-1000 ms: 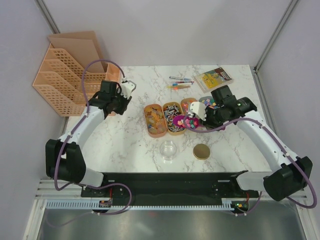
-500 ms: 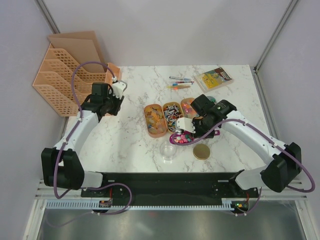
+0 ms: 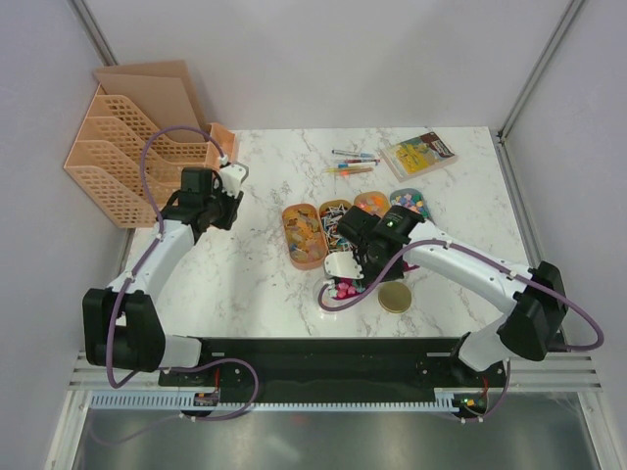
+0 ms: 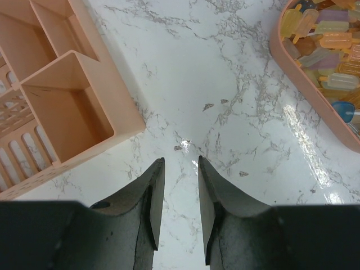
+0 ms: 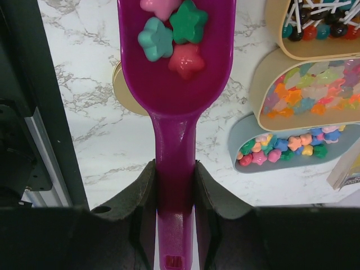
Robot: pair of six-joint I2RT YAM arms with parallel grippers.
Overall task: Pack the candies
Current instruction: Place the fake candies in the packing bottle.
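Purple scoop [image 5: 177,73] is clamped by its handle in the right gripper [image 5: 175,174], with the fingers snug on both sides. In the bowl just ahead of the claw sit star candies [image 5: 171,39]: teal, green, red and a bit of pink. Off to the claw's right there's more of them in a blue tray [image 5: 247,125], and an orange-gummy tray [image 5: 257,89] just past that. A gold lid [image 5: 125,93] peeks out left of the scoop.

Left gripper [image 4: 179,169] hangs over the marble table [image 4: 225,84], jaws only a narrow slit apart with nothing between them. A peach organizer [image 4: 67,112] is off to its left, and yellow-orange gummies [image 4: 329,39] are ahead-right.
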